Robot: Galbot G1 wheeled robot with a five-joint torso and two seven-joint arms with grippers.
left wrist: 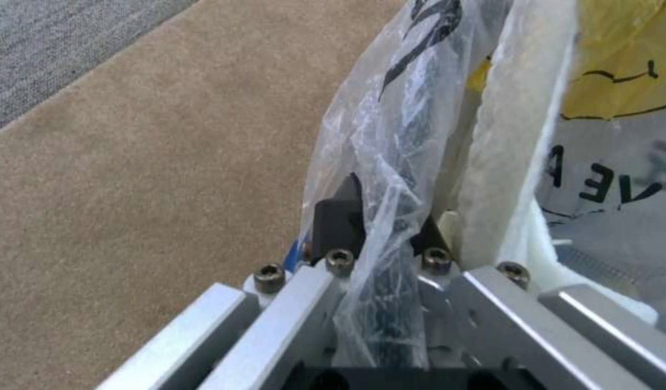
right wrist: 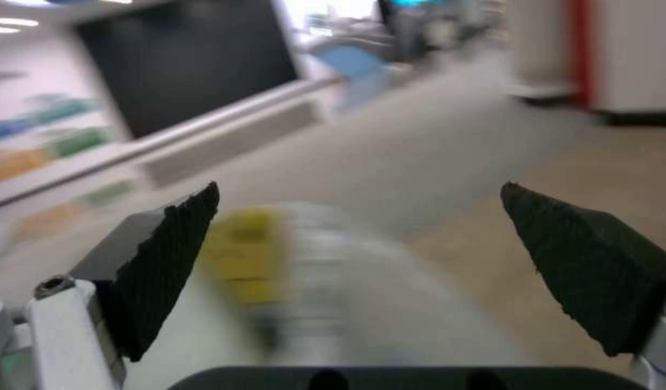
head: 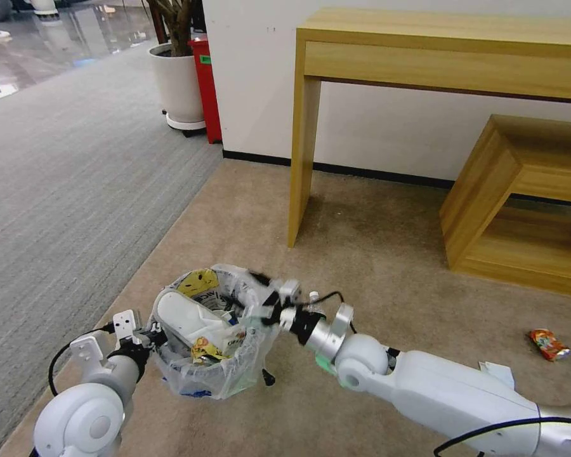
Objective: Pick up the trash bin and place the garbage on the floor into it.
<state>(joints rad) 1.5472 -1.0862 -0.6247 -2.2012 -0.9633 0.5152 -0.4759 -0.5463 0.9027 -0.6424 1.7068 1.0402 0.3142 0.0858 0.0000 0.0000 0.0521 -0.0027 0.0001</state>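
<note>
The left gripper (left wrist: 380,227) pinches the bin (head: 210,330) by rim and liner at its 8 o'clock; the right gripper (head: 269,304) hangs open over its 2 o'clock rim. Risk: liner slips, bin tips, spilling slipper (head: 184,317). A wrapper (head: 547,344) lies at 3 o'clock.

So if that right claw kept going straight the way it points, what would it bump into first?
Probably nothing close by: the open right gripper sits at the trash bin's rim, pointing across the top toward the white slipper inside. Depth is unclear.

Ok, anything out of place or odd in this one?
A red wrapper lies loose on the beige carpet, apart from the trash bin that the left hand holds by its rim; right hand open above it.
</note>
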